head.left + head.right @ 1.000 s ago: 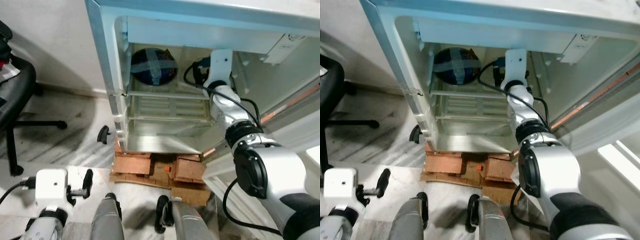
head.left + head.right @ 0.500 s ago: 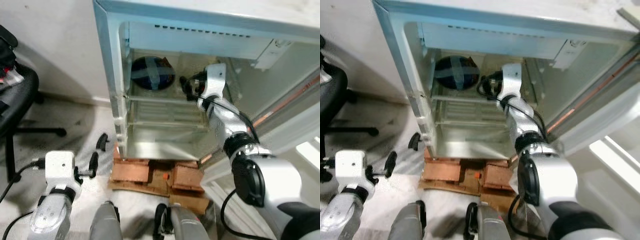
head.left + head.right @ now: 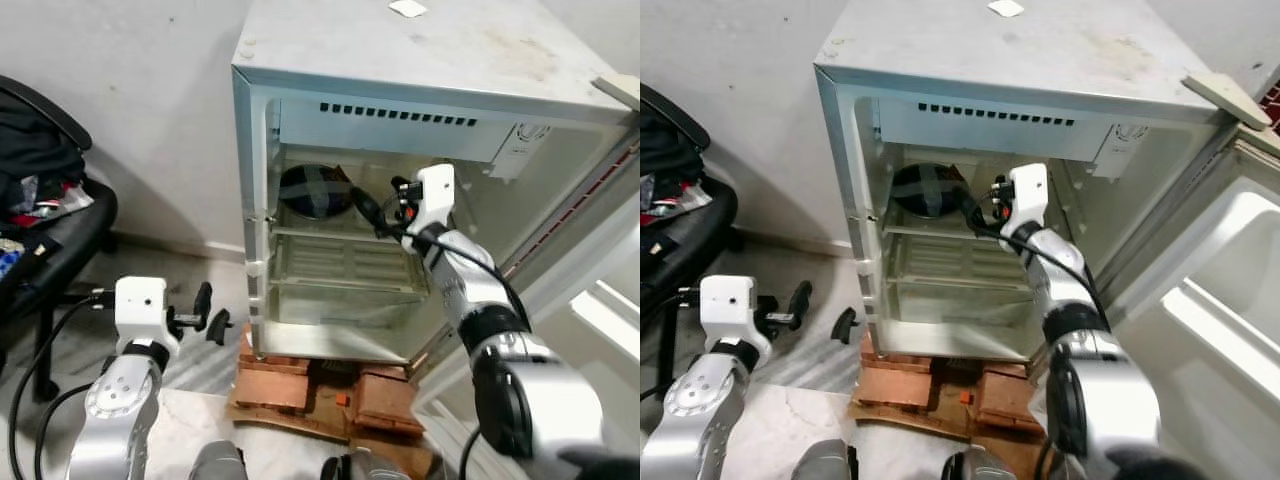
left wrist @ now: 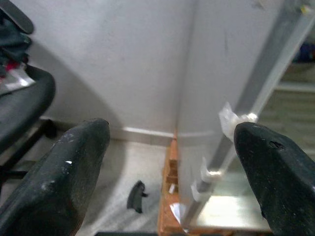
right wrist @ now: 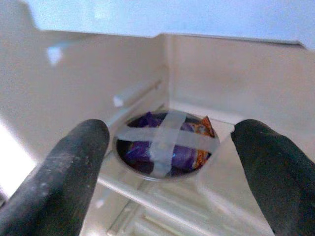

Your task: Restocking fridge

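**Bowl on the top shelf, both grippers empty**

The right gripper (image 5: 167,162) has its jaws spread wide and empty, reaching into the fridge (image 3: 420,60) just beside the taped bowl (image 5: 165,142). The bowl stands on the upper shelf (image 3: 345,237), towards the left wall, crossed with tape over purple packets. It looks rigid, light and smooth-sided, so the rim seems the surest hold. The left gripper (image 4: 172,162), jaws also wide and empty, hangs outside the fridge near the chair (image 3: 50,240).
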Robot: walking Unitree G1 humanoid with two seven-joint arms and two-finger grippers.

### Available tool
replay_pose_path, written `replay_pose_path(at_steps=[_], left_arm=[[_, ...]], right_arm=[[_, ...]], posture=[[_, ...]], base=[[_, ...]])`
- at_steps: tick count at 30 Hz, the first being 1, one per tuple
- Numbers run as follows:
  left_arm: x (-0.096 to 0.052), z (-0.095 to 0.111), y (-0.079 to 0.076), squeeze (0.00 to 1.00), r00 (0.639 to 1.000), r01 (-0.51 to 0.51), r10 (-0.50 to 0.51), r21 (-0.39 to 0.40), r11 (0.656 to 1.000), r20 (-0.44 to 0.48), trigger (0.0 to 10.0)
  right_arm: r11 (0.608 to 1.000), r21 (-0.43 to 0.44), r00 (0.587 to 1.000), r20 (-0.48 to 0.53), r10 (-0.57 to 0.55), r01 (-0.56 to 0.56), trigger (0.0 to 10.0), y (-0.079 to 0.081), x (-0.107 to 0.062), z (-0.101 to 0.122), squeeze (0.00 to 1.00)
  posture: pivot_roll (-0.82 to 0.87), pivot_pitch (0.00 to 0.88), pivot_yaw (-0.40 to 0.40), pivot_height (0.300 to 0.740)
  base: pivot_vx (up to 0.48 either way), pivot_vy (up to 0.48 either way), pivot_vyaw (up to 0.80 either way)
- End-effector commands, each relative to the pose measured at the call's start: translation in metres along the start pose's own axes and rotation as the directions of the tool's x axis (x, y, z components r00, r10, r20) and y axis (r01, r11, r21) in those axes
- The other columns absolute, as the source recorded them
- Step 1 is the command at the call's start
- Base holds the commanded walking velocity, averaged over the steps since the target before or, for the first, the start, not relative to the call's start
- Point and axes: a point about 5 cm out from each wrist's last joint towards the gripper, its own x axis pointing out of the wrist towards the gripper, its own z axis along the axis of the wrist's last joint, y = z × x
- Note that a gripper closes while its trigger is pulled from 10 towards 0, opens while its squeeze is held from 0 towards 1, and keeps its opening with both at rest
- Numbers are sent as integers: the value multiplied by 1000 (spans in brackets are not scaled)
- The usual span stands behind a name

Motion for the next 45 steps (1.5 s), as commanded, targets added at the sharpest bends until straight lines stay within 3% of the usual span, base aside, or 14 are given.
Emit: replay_pose_path(at_steps=[1,6,7,14,45], left_arm=[[2,-2,-3,0,1000,10,-10,2,1000,-3,10000],[3,-5,-3,0,1000,17,-17,-1,1000,7,10000],[4,-6,-1,0,1000,15,-15,1,1000,6,10000],[8,-5,-2,0,1000,23,-23,6,1000,20,10000],[15,2,-9,0,997,63,-64,38,997,42,10000]], right_arm=[[1000,23,1000,16,-3,2,10000,2,-4,1,0],[994,31,992,64,-105,103,10000,8,-35,-8,0],[985,35,982,72,-173,171,10000,6,-43,-11,0],[965,24,964,49,-262,261,10000,13,-66,-16,0],[948,24,949,5,-316,316,10000,24,-72,-6,0]], posture=[[143,0,-84,740],[128,0,-74,740],[122,0,-70,740],[105,0,-49,740],[78,0,-16,740]], base=[[0,0,0],[0,0,0],[0,0,0],[0,0,0],[-237,0,0]])
